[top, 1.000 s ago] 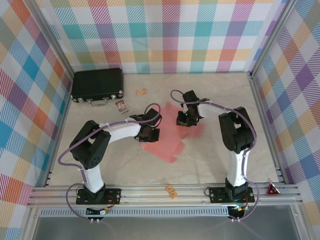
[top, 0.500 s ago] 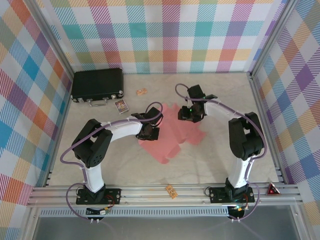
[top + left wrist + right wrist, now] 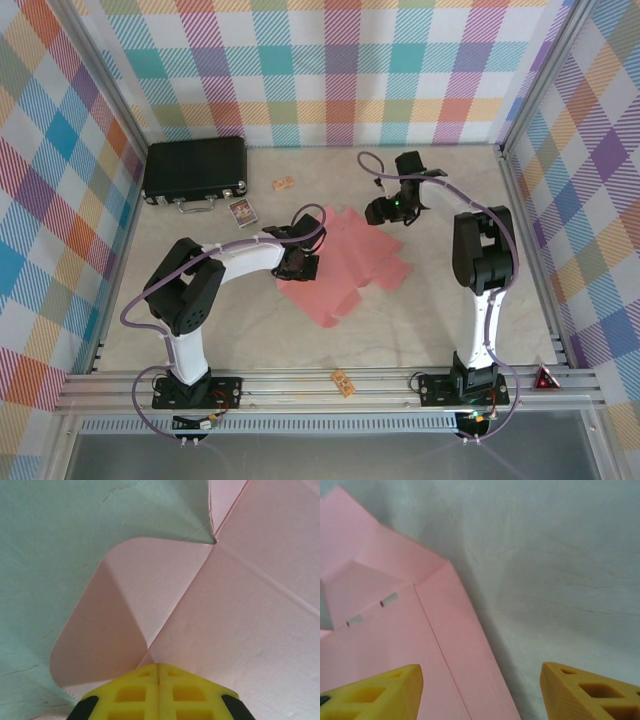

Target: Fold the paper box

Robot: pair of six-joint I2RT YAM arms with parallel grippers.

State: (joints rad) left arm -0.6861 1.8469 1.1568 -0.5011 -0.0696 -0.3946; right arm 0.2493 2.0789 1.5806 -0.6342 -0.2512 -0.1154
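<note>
At the middle of the pale marbled bench (image 3: 430, 310) we record the paper box (image 3: 350, 262), a thin salmon-pink card sheet, die-cut with flaps, lying unfolded and flat.

On its left edge we log the left gripper (image 3: 300, 266). In the left wrist view its yellow fingers (image 3: 150, 677) are pressed together with no gap, tips down on the paper box (image 3: 240, 615) where a rounded flap (image 3: 110, 630) meets a crease. Whether any card is nipped between them we cannot tell.

Just beyond the sheet's far right corner we note the right gripper (image 3: 385, 210), its fingers (image 3: 375, 690) spread wide with nothing between them. Below it, in the right wrist view, runs a long folded edge of the paper box (image 3: 395, 640) with two small slots (image 3: 389, 599).

Toward the far left corner we list a black hard rectangular case (image 3: 195, 168) with metal latches. Near it lie a small orange tag (image 3: 284, 184) and a small printed card (image 3: 243, 211). On the near aluminium rail (image 3: 250, 385) sits another orange piece (image 3: 343, 382).
</note>
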